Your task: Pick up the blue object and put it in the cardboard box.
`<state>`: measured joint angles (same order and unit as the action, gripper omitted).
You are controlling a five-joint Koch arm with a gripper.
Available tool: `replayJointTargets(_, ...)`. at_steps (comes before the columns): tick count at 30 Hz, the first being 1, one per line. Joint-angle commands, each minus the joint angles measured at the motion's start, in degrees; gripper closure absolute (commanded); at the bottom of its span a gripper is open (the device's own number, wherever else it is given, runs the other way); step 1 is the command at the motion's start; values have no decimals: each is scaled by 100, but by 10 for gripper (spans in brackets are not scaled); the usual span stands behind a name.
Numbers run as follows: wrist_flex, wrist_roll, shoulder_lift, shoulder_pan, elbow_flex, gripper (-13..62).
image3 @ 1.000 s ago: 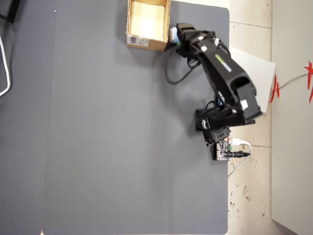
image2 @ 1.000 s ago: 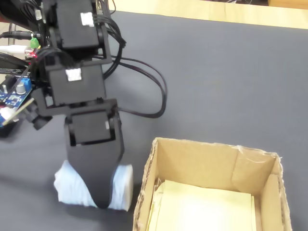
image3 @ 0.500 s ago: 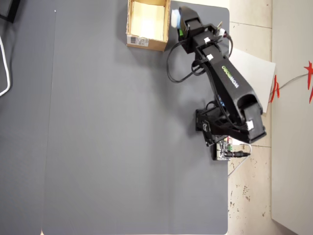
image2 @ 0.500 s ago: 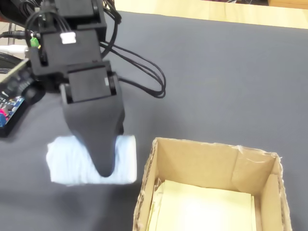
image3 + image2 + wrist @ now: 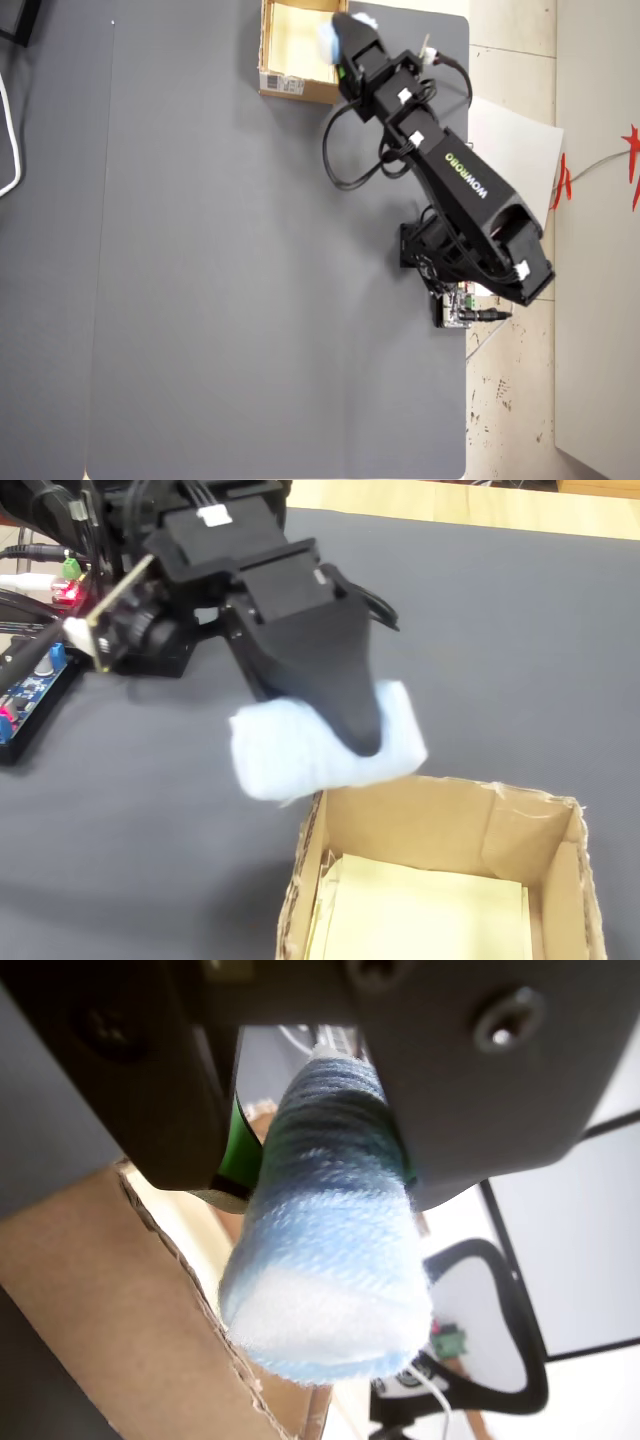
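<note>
The gripper (image 5: 355, 730) is clamping the blue object (image 5: 300, 750) between its jaws, the pad sticking out on both sides, just above the cardboard box (image 5: 420, 820) rim.

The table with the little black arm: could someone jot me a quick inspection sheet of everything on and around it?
Surface: dark grey mat, mostly bare.
Job's things: blue object held in the air at the rim of the cardboard box; box open, pale yellow inside.
Clutter: blue circuit board with lights by the arm's base.
Gripper: gripper shut on the blue object.
Cables: black cables loop from the arm.
Surroundings: white sheet, pale floor, an office chair in the wrist view.
</note>
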<state>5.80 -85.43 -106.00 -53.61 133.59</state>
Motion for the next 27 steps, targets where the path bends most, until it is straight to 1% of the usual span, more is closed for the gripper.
replayJointTargets(1, 668, -272, -123, 44, -686, 371)
replayJointTargets(3, 668, -308, 202, 492, -1090, 371)
replayJointTargets(11, 536, -316, 501, 773, -1266, 364)
replayJointTargets(14, 193, -334, 536, 773, -1257, 284)
replayJointTargets(18, -97, -334, 536, 773, -1239, 223)
replayJointTargets(23, -475, -316, 536, 782, -1239, 186)
replayJointTargets(27, -563, -316, 527, 800, -1222, 186)
